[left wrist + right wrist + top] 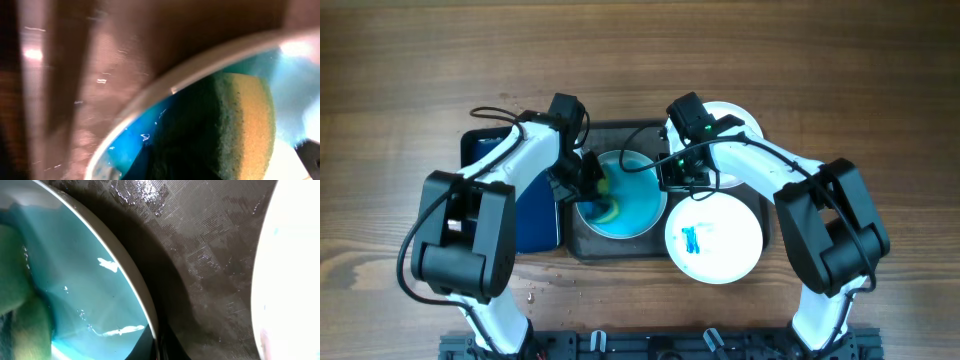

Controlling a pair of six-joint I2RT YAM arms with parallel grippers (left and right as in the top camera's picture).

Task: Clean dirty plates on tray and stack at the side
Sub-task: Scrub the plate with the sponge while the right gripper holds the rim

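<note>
Overhead has the blue-washed plate (635,200) on the left half of the tray (582,245). The left gripper (588,185) is clamped on a sponge (607,208) to scrub it. The right gripper (672,172) is closed at its right rim, I'd guess pinching it so it won't slide. A smeared plate (715,240) waits at the tray's front right corner, and a third plate (732,115) is by the far right corner. Left wrist adds the sponge's green and yellow layers sitting in the wash, dark fingertips visible at the bottom edge. Right wrist shows the rim running to the bottom edge, plus the wet textured tray floor.

light: even, bright overhead | wrists: close-up blur | glare: wet tray (210,270)
</note>
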